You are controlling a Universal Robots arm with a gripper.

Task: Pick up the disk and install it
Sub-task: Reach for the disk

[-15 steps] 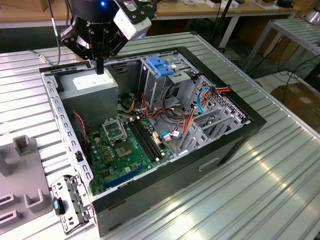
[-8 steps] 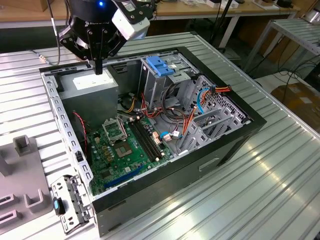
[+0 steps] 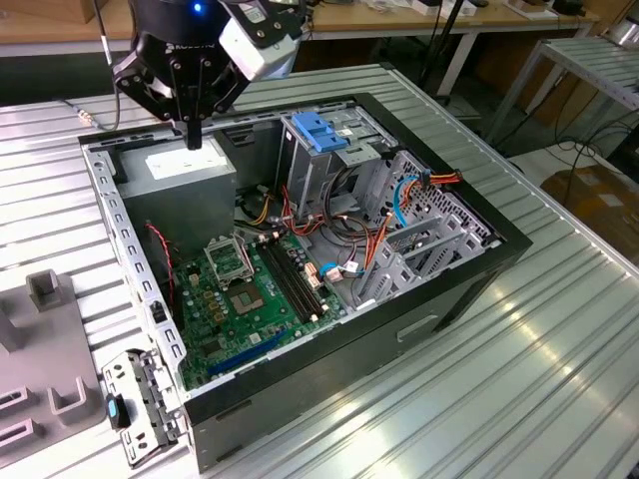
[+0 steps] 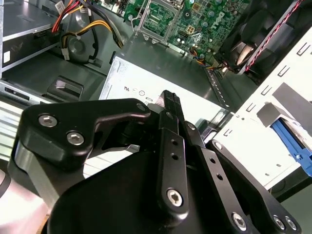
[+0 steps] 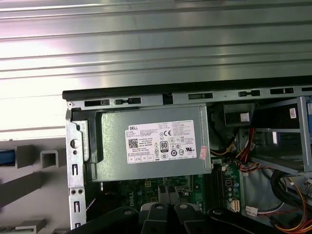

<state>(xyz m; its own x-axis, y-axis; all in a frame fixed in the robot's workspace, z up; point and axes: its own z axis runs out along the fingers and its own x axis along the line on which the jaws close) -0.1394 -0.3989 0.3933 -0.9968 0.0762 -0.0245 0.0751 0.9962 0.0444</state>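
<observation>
My gripper hangs over the back left corner of the open computer case, just above the grey power-supply box. Its black fingers are pressed together with nothing between them. In the first wrist view the finger links sit at the edge over the motherboard, with the power-supply box straight ahead. A blue plastic strip lies by a grey block outside the case; I cannot tell whether it belongs to the disk. The same blue strip is cut off in the first wrist view.
A metal drive cage with a blue top latch stands at the back of the case. The motherboard and loose coloured cables fill the floor. A grey fixture and a metal bracket lie on the exterior view's left, on the ribbed table.
</observation>
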